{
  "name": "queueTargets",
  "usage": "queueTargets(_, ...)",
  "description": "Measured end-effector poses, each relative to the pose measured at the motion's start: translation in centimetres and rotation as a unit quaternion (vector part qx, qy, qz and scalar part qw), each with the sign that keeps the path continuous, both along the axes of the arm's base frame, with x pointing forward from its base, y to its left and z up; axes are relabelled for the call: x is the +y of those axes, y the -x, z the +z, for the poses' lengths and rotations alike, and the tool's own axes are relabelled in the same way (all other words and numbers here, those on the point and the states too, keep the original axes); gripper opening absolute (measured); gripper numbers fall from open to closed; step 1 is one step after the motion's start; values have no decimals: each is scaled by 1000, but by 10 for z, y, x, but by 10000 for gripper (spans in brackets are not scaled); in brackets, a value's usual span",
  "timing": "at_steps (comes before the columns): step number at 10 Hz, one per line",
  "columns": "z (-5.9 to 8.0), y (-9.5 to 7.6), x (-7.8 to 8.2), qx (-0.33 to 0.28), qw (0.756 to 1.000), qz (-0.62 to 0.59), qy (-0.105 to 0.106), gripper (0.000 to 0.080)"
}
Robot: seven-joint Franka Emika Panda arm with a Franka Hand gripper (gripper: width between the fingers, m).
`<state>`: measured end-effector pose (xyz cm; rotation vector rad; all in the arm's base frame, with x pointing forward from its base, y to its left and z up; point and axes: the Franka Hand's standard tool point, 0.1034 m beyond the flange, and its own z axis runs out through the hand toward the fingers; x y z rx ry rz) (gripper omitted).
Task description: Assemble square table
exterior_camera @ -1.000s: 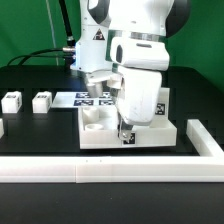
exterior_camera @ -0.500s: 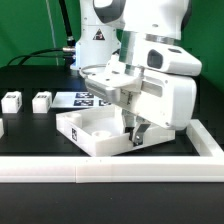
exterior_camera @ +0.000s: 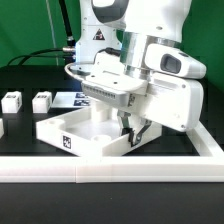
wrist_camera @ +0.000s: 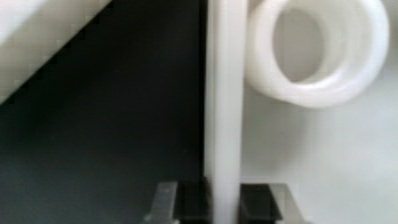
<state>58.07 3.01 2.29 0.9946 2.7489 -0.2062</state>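
As the arm (exterior_camera: 165,95) bends low, its fingers (wrist_camera: 173,203) clamp the square table (exterior_camera: 100,147) — astride its rim (wrist_camera: 226,100).

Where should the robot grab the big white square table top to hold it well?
On its thin raised rim, coming down from above. The square table top sits open side up, so that rim stands upright and fits between the gripper's two fingers.

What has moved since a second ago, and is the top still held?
The end effector stays clamped on the rim of the square tabletop and has swung it round on the table. One corner now reaches farther toward the exterior view's left, and a side tag has come into view. The leg blocks and the border rail have not moved.
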Motion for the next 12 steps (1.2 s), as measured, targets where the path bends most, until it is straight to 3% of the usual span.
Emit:
queueTargets(3, 0, 1, 20, 10, 996, 88, 24, 64)
queueTargets(4, 0, 3, 24, 24, 989, 140, 42, 64)
queueTargets(7, -1, 4, 21, 48, 971, 224, 64, 64)
queueTargets(12, -2, 3, 14, 41, 973, 222, 56, 64)
